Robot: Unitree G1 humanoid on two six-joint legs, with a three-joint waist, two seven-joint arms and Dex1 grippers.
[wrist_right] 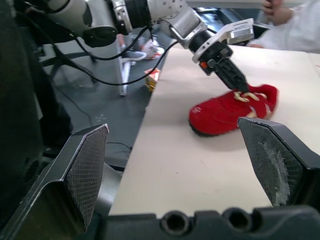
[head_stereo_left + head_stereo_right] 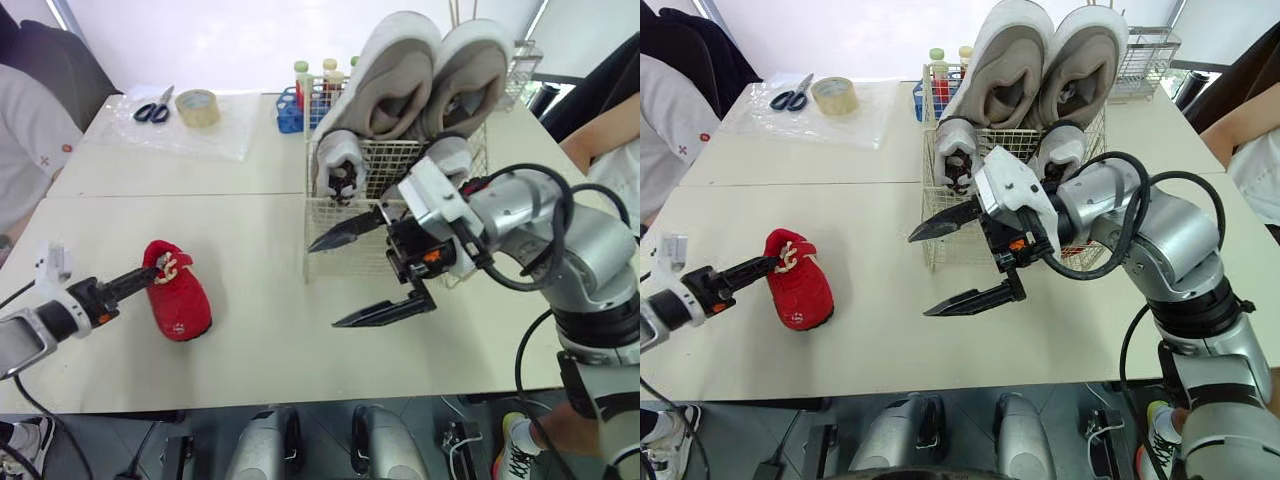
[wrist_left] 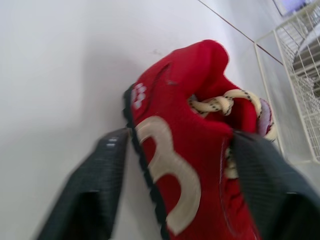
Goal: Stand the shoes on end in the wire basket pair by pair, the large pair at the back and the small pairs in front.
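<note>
On the table (image 2: 250, 340), left tool (image 2: 148, 274) at the red shoe (image 2: 182, 305), grip unclear; right tool (image 2: 323, 285) wide

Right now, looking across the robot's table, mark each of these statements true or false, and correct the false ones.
1. The red shoe lies on the table, outside the wire basket. True.
2. The right gripper is shut on a shoe. False: it is open and empty, in front of the basket.
3. The large grey pair stands at the back of the basket. True.
4. The scissors lie inside the basket. False: they lie on the far table beside the tape roll.
5. The left gripper hovers over the basket. False: it is at the red shoe.
</note>
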